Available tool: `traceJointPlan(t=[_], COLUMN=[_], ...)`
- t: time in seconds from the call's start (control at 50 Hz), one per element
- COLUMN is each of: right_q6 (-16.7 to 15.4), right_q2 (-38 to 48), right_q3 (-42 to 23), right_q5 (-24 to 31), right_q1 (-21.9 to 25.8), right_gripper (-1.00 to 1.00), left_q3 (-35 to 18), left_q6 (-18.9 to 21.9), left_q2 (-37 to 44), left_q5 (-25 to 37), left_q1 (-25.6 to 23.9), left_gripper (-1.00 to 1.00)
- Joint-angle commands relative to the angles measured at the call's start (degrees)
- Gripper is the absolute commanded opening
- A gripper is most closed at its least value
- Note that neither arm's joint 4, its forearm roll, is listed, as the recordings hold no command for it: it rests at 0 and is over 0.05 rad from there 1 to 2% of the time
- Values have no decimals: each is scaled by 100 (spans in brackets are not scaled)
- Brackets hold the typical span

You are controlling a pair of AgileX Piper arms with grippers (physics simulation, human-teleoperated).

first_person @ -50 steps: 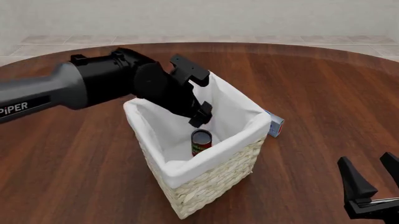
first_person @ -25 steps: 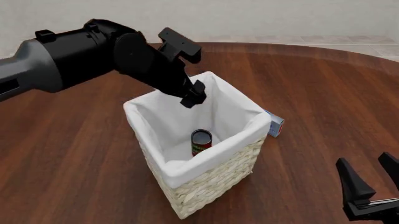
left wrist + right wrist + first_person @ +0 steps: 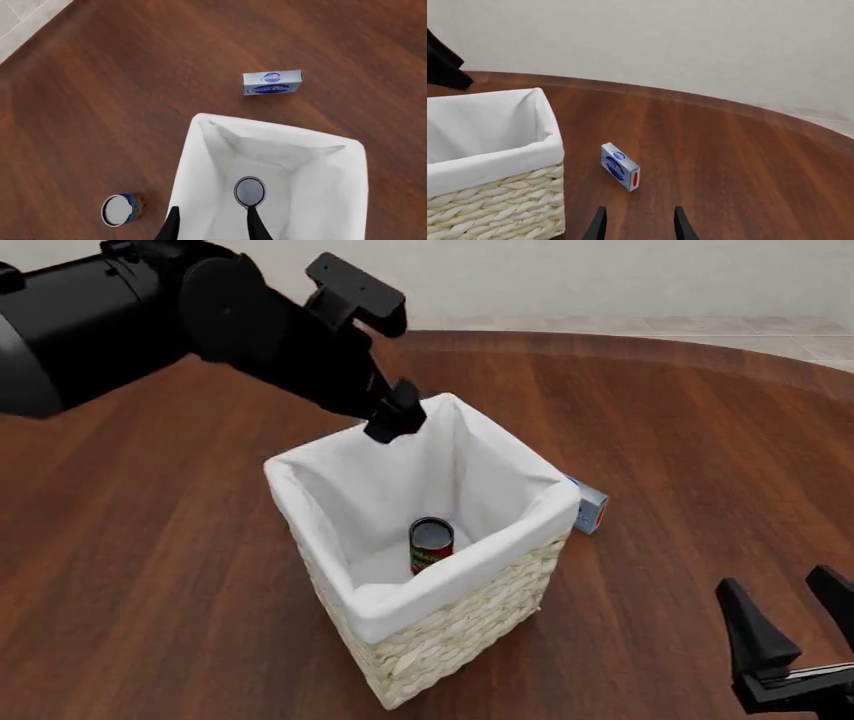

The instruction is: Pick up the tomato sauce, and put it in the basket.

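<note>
The tomato sauce (image 3: 430, 545), a small red-labelled can with a grey top, stands upright on the floor of the basket (image 3: 454, 640). In the left wrist view its top (image 3: 249, 191) shows inside the white lining (image 3: 200, 165). My left gripper (image 3: 391, 415) is open and empty, raised above the basket's far rim; its fingers (image 3: 257, 226) frame the can from above. My right gripper (image 3: 787, 625) is open and empty, low at the front right, apart from the basket. The basket's wicker wall also shows in the right wrist view (image 3: 487, 205).
A small blue-grey box (image 3: 591, 508) lies on the table just right of the basket, also seen from both wrists (image 3: 271, 82) (image 3: 620, 166). Another small can with a white top (image 3: 120, 210) stands on the wood beside the basket. The round table's far edge meets pale floor tiles.
My left arm has lifted up and back out of the basket, toward the far left. The can stays in the basket. The right gripper has barely moved.
</note>
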Motion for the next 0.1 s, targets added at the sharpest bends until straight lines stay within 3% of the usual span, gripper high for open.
traceJointPlan(t=[0.02, 0.1], right_q6=[-16, -22], right_q2=[-7, -22], right_q3=[0, 0], right_q5=[4, 20], right_q1=[17, 22], right_gripper=[100, 100], left_q3=[-112, -121], left_q6=[72, 99], left_q2=[-167, -191], left_q5=[144, 153], left_q1=[41, 63], left_gripper=[100, 100])
